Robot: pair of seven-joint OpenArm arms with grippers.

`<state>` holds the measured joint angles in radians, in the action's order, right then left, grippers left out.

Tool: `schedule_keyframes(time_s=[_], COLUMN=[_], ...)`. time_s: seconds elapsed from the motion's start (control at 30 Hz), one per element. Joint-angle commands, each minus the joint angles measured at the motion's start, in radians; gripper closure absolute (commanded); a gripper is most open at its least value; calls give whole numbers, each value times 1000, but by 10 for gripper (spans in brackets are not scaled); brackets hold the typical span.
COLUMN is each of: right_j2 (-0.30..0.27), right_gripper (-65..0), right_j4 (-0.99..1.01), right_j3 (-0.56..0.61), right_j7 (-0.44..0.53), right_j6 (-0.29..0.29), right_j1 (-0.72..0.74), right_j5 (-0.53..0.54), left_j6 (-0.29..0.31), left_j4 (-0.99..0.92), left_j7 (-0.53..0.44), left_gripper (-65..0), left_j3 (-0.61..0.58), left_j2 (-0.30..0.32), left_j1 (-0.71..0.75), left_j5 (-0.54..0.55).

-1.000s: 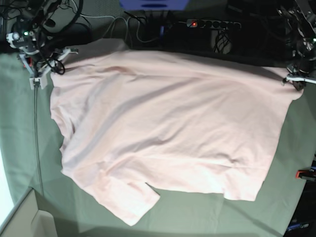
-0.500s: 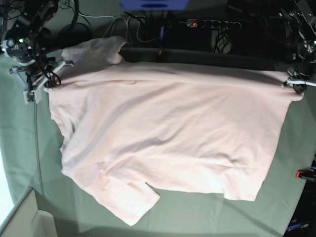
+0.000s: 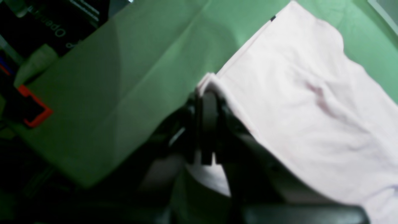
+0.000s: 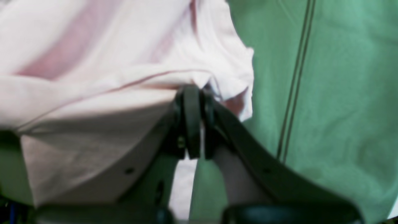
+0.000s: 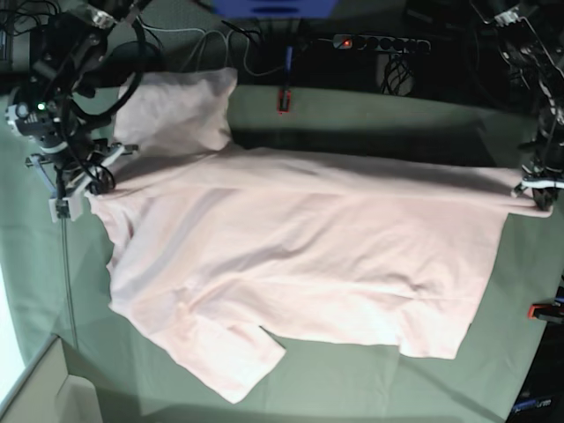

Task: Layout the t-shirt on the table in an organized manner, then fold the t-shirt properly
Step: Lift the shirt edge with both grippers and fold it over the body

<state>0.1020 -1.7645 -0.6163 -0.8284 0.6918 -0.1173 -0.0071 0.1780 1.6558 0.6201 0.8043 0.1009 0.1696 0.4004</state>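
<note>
The pale pink t-shirt (image 5: pixel 300 256) lies spread across the grey-green table (image 5: pixel 352 388), plain side up, no lettering showing. One sleeve (image 5: pixel 176 110) lies at the back left, the other (image 5: pixel 233 370) at the front. My right gripper (image 5: pixel 88 189) is shut on the shirt's left far corner; the right wrist view shows its fingertips (image 4: pixel 196 90) pinching bunched t-shirt (image 4: pixel 93 62) fabric. My left gripper (image 5: pixel 533 189) is shut on the right far corner, its tips (image 3: pixel 208 93) clamped on the t-shirt (image 3: pixel 311 93) edge above the table (image 3: pixel 124 62).
A power strip (image 5: pixel 379 41) and cables lie beyond the table's far edge. Red clamps sit at the far edge (image 5: pixel 284 99) and the right edge (image 5: pixel 542 310). A thin cable (image 5: pixel 66 264) runs down the left side. A pale box (image 5: pixel 35 388) stands at the front left.
Both grippers have dragged the shirt's far edge toward the near side. A strip of table at the back is now uncovered, and the back-left sleeve has come onto the table.
</note>
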Motion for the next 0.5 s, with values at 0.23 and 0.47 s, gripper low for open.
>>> schedule_keyframes(time_s=[0.23,0.47], right_j2=[-11,-32], right_gripper=[0,0], right_j4=[65,143], right_j3=[0,0], right_j7=[27,27], right_j6=[6,6], right_j1=[103,187], right_j5=[12,9], left_j6=[-4,-4], left_j4=[-65,-177], left_j7=[-30,-38], left_gripper=[0,0], left_j3=[5,5], left_j2=[23,26], left_j1=[-92,-160], left_j5=[-2,-4])
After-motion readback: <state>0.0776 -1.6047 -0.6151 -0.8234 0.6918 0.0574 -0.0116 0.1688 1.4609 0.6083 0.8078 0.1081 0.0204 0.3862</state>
